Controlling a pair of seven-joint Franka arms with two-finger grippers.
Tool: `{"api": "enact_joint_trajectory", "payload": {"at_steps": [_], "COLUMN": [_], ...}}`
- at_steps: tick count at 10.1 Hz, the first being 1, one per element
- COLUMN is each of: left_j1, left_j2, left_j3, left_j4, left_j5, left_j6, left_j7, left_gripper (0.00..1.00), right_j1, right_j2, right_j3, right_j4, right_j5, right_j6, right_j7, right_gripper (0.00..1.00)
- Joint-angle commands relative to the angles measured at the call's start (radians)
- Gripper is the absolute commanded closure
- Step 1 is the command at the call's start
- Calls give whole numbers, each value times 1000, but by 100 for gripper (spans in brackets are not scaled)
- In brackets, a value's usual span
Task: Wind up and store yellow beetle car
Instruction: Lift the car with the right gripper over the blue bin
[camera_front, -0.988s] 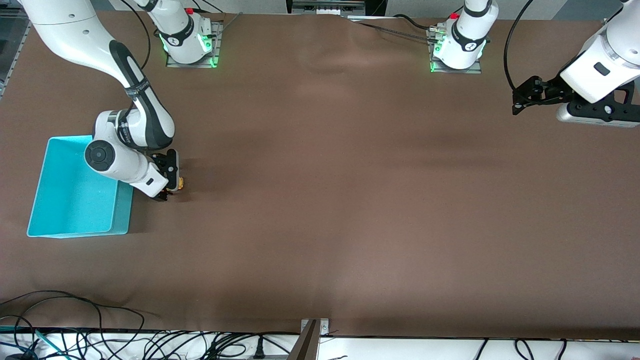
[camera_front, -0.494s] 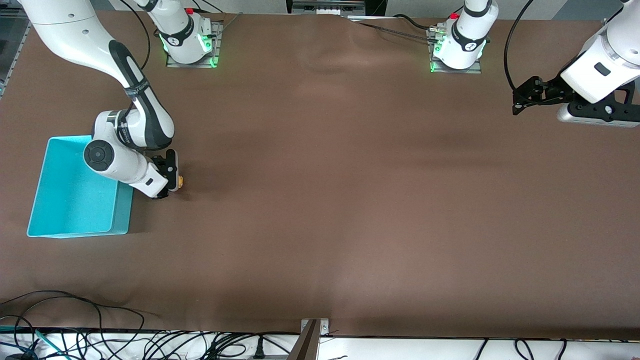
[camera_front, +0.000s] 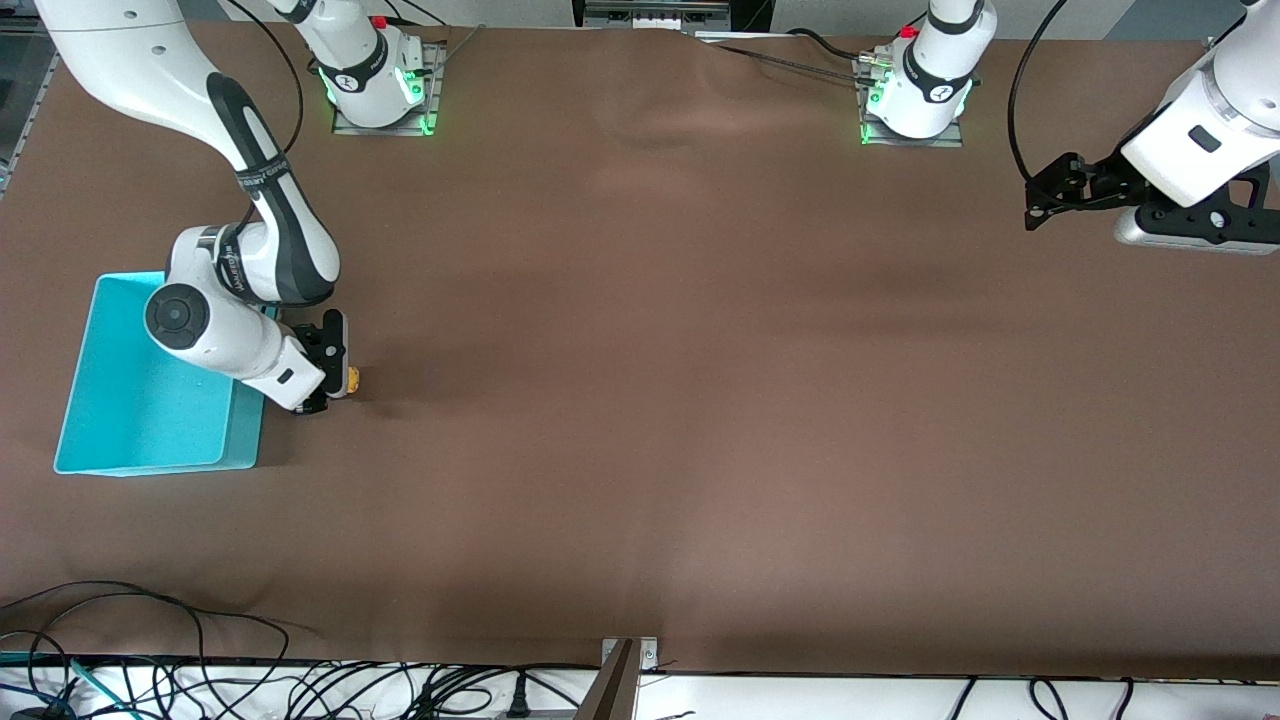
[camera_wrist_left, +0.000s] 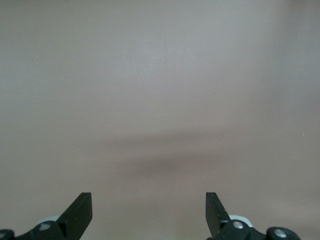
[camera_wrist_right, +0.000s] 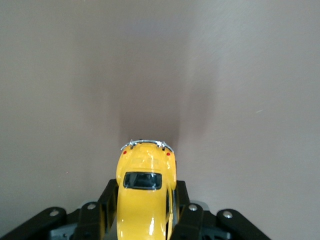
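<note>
The yellow beetle car (camera_wrist_right: 145, 195) is gripped between the fingers of my right gripper (camera_wrist_right: 146, 200), which is shut on its sides. In the front view only a bit of the car (camera_front: 352, 380) shows at the right gripper (camera_front: 338, 385), low over the brown table beside the turquoise bin (camera_front: 110, 400). My left gripper (camera_wrist_left: 149, 210) is open and empty, and shows only bare table. In the front view the left gripper (camera_front: 1040, 200) waits in the air at the left arm's end of the table.
The turquoise bin is open-topped and shows nothing inside, at the right arm's end of the table. The right arm's wrist hangs over the bin's rim (camera_front: 240, 410). Cables (camera_front: 150, 640) lie along the table edge nearest the front camera.
My right gripper has moved with the car a little toward the front camera. The left arm has not moved.
</note>
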Motion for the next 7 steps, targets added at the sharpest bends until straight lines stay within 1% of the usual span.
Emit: {"api": "enact_joint_trajectory", "payload": {"at_steps": [1, 2, 3, 4, 5, 7], "left_j1": [3, 3, 0, -3, -3, 3], "left_j2": [1, 1, 1, 1, 1, 1], "left_j3": [0, 0, 0, -1, -1, -1], "left_j4": [8, 8, 12, 14, 14, 15], "left_j5": [-25, -25, -25, -25, -24, -24], "left_j6": [6, 6, 7, 6, 6, 6], "left_j7": [-4, -4, -4, -4, -4, -2], "left_gripper": [0, 0, 0, 0, 0, 0], "right_j1": [-3, -3, -8, -13, -14, -19], "right_j2": [-12, -16, -30, -42, -50, -55], "right_j3": [16, 15, 9, -17, -60, -134], "right_j4": [148, 208, 243, 263, 268, 273], "right_j5": [33, 30, 27, 21, 19, 19], "right_j6": [-174, -247, -310, -351, -383, -396], "right_j7": [8, 8, 6, -3, -23, -175], "right_gripper": [100, 100, 100, 100, 100, 100]}}
